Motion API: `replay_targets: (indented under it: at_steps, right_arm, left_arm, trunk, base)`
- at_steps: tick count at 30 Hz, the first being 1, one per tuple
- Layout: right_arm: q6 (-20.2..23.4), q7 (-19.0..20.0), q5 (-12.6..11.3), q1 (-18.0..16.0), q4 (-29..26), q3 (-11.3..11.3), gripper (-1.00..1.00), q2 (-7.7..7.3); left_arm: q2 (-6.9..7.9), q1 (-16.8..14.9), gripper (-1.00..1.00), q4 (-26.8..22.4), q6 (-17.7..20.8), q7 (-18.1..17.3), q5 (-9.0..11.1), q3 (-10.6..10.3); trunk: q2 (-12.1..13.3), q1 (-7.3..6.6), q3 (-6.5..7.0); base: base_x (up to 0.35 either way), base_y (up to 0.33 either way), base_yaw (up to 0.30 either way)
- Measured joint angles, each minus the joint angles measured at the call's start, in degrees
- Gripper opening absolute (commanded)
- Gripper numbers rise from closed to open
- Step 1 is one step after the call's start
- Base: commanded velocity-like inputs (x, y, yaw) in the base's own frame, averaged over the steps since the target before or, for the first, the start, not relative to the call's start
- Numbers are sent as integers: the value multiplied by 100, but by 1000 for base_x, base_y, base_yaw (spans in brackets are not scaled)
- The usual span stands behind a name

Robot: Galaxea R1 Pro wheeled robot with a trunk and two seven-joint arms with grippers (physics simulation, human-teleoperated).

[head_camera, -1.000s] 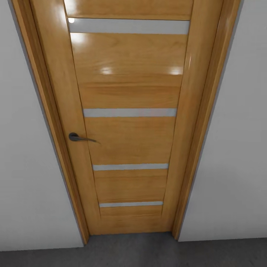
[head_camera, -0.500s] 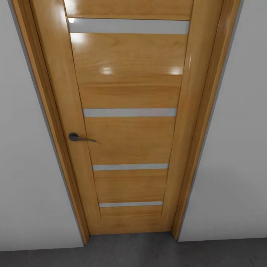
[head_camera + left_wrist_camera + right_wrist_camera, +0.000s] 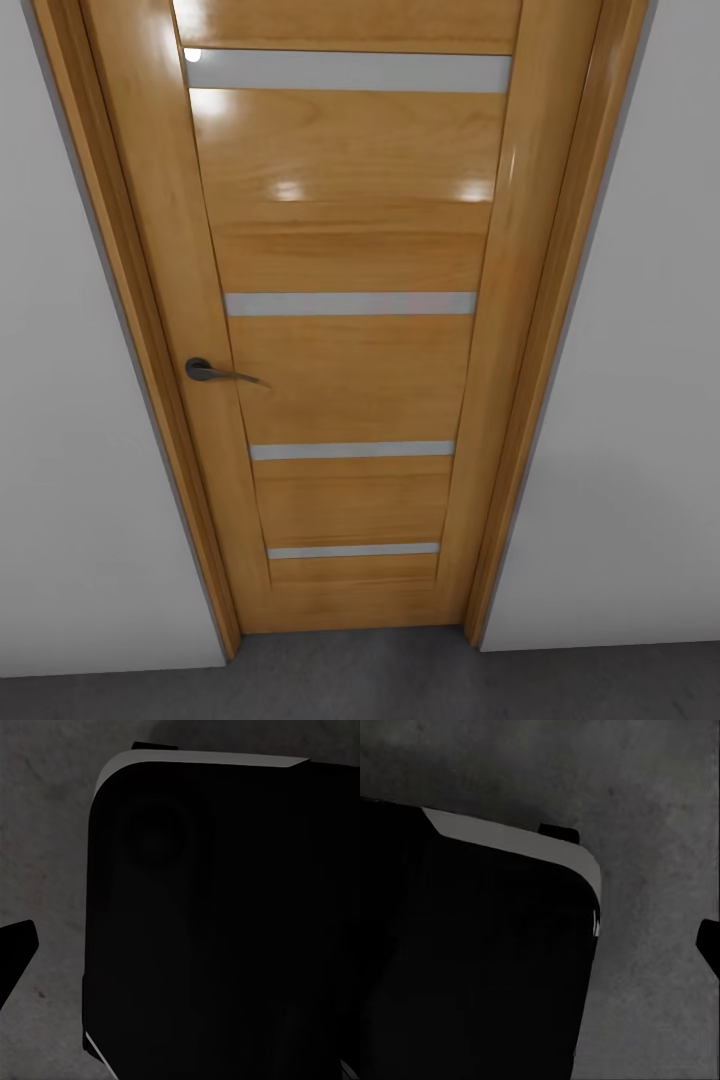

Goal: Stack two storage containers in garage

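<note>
Nothing is being changed from the earlier frames: the shut door [image 3: 345,330] is being faced squarely, the grey floor [image 3: 400,680] lying below it and its handle [image 3: 215,373] at its left. Gripper states cannot be told.

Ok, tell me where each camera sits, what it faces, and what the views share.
Head view: on the robot's head, facing the closed wooden door and its handle.
Left wrist view: on the left arm, looking down at the floor past a dark robot body part.
Right wrist view: on the right arm, likewise.
Shared: the grey concrete floor.
</note>
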Motion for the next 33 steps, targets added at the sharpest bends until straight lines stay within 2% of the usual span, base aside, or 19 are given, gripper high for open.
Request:
replay_targets:
  at_steps: [7,9,11,14,17,19,20,21,25,26,27,28,30,33]
  right_arm:
    - [186,12,7,0,-1712,13,100,37]
    - [276,11,9,1,-2045,12,100,49]
    - [505,10,8,0,-2580,9,100,60]
    - [1008,17,-10,0,-3549,10,100,69]
    - [1899,44,-29,-6,-4815,13,100,93]
    - [2289,55,-35,-23,-5334,33,100,128]
    - [2654,59,-37,-78,-5753,101,100,186]
    - [3002,61,-36,-175,-6134,214,100,253]
    - [3833,45,0,-626,-6860,603,100,381]
    - [4575,27,13,-1066,-7279,884,100,442]
    - [4858,21,50,-1597,-7451,976,100,482]
    - [4996,19,47,-1572,-7513,1013,100,512]
    - [5386,11,58,-1859,-7654,1116,100,632]
    - [5984,0,114,-2314,-7766,1268,100,914]
  left_arm:
    - [0,0,100,0,0,0,-4,0]
    - [-2,0,100,0,2,0,-3,0]
    - [-3,0,100,0,1,0,-1,0]
    - [-6,0,100,0,1,0,-4,0]
    - [-8,0,100,1,-1,0,-6,1]
    - [-9,0,100,0,1,0,-6,1]
    - [-9,0,100,1,-1,0,-6,0]
    - [-9,0,100,1,0,0,-7,0]
    - [-9,0,100,1,-2,0,-7,-1]
    - [-9,0,100,-1,-2,0,-7,1]
    - [-9,0,100,1,-2,0,-7,-1]
    - [-9,0,100,0,-2,0,-7,0]
    - [-9,0,100,0,-2,0,-7,0]
    - [-9,0,100,1,-2,0,-7,0]
  trunk:
    - [0,0,0]
    - [0,0,0]
    - [0,0,0]
    - [0,0,1]
    - [0,0,1]
    - [0,0,1]
    - [0,0,1]
    - [1,0,1]
    - [1,0,1]
    - [0,0,-1]
    - [1,0,1]
    - [0,0,0]
    - [0,0,1]
    - [1,0,1]
  base:
    - [0,0,0]
    - [0,0,0]
    - [0,0,0]
    - [0,0,0]
    - [0,0,0]
    - [0,0,0]
    - [0,0,0]
    - [0,0,0]
    - [0,0,0]
    - [0,0,0]
    - [0,0,0]
    - [0,0,0]
    - [0,0,0]
    - [0,0,0]
